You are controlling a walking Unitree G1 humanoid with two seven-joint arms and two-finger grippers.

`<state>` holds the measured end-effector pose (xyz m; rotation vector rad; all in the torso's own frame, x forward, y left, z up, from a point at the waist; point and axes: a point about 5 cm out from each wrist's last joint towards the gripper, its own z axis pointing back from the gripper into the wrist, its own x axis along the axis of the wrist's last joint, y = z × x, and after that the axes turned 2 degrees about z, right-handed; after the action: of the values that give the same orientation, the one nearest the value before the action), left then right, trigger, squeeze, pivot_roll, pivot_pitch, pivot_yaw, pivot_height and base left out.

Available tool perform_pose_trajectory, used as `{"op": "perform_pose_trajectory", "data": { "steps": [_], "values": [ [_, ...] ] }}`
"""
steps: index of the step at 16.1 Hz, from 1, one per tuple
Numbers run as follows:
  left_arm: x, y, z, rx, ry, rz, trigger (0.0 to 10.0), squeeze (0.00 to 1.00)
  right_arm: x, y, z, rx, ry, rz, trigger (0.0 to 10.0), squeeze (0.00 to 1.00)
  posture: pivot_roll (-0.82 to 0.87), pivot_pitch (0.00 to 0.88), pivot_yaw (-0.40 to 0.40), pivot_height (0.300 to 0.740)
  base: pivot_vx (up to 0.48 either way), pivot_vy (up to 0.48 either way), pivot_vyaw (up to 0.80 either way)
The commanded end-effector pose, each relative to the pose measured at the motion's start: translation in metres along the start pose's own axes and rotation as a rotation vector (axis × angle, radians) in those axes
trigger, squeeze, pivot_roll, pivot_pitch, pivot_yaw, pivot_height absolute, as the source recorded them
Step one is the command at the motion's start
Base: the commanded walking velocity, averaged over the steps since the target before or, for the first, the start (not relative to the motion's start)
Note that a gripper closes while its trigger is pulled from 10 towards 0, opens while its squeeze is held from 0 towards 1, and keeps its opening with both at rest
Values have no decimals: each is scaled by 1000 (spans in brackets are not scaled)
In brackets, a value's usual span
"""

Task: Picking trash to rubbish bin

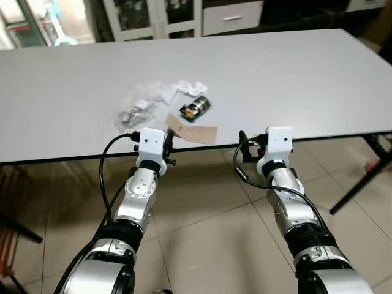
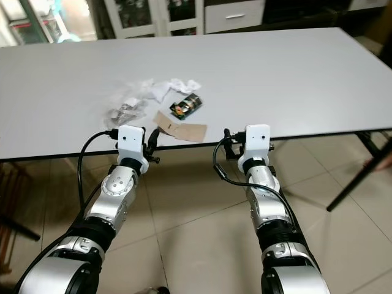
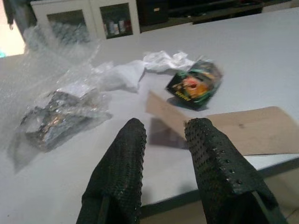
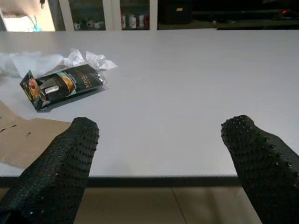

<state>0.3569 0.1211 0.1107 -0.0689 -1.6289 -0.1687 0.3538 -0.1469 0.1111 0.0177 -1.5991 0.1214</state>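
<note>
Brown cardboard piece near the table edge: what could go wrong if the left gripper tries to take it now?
The cardboard piece lies only partly flat, so the left gripper may only push it, perhaps into the green snack wrapper. It also sits close to the table edge and could slide off onto the floor.

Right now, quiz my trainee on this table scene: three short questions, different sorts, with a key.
1. True or false: the brown cardboard piece lies near the table's front edge.
2. Which gripper has its fingers wider apart: A left gripper, B right gripper?
3. Fill in: the dark snack packet lies beside crumpled white ____.

Key: 1 true; 2 B; 3 paper.
</note>
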Motion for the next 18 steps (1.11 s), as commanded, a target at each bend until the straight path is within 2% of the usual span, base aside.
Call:
{"op": "perform_pose_trajectory", "data": {
  "steps": [1, 4, 18],
  "values": [
    [-3, 5, 1, 15, 20, -14, 10000, 0, 0, 6, 0, 23, 6, 8, 10000, 0, -72, 52, 46, 740, 285, 0, 800],
    [-3, 5, 1, 16, 19, -13, 10000, 0, 0, 4, 0, 1, 4, -30, 10000, 0, -74, 52, 46, 740, 282, 0, 267],
    [-3, 5, 2, 13, 21, -14, 10000, 0, -3, 5, 1, 3, 19, -29, 10000, 0, -72, 57, 50, 740, 286, 0, 0]
  ]
}}
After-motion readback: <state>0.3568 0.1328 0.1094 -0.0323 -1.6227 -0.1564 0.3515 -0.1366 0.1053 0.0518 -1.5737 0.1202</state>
